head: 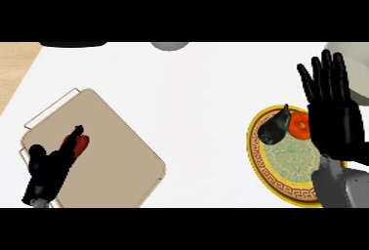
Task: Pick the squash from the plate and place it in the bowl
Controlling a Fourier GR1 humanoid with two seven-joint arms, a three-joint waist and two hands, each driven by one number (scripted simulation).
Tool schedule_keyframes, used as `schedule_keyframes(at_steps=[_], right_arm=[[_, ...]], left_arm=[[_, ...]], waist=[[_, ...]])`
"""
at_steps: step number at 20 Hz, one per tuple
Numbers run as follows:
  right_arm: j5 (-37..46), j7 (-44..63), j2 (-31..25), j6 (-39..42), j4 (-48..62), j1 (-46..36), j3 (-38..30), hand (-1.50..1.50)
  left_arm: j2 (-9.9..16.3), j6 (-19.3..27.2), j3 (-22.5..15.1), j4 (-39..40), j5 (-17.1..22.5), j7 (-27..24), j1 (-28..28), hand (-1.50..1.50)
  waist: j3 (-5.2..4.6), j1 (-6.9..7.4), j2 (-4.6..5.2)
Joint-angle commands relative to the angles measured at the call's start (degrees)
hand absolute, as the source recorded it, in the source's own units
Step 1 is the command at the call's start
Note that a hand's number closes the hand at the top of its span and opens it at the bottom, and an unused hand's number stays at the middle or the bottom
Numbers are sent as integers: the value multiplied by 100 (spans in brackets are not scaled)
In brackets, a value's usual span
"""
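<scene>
Right hand (333, 114): fingers straight, holding nothing, over plate's right side | left hand (47, 168): low on tan board (115, 146), fingers curled round red item (78, 143) | squash (275, 127): dark, on yellow-rimmed plate (277, 183), upper left part, touching orange fruit (299, 126) | bowl (353, 56): pale, table's upper right corner

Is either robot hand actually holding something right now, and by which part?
Right robot hand holds nothing: fingers straight, above the plate. Left robot hand lies against a red thing on the cutting board; whether it grips cannot be told.
</scene>
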Motion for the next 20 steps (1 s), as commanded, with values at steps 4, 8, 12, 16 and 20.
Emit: schedule_keyframes(at_steps=[4,8,12,16,20], right_arm=[[1204,-174,-1785,948,-317,-380,70,150],[3274,285,-3410,548,250,104,-141,-150],[4256,167,-2871,-906,-143,1182,-242,-150],[5078,-417,-2691,-1456,-517,2514,-23,-150],[5432,296,-2548,-1475,-1629,3338,-255,-150]], left_arm=[[282,455,538,-605,-230,-265,-587,0],[323,615,708,-601,-294,-436,-621,0],[246,843,847,-794,-291,-373,-752,0],[80,909,726,-838,-434,-457,-737,0],[70,628,899,-390,-436,-727,-919,0]], waist=[[-117,-71,-140],[-277,-526,-158],[-111,-458,-149],[-110,-310,-109],[-118,-226,-86]])
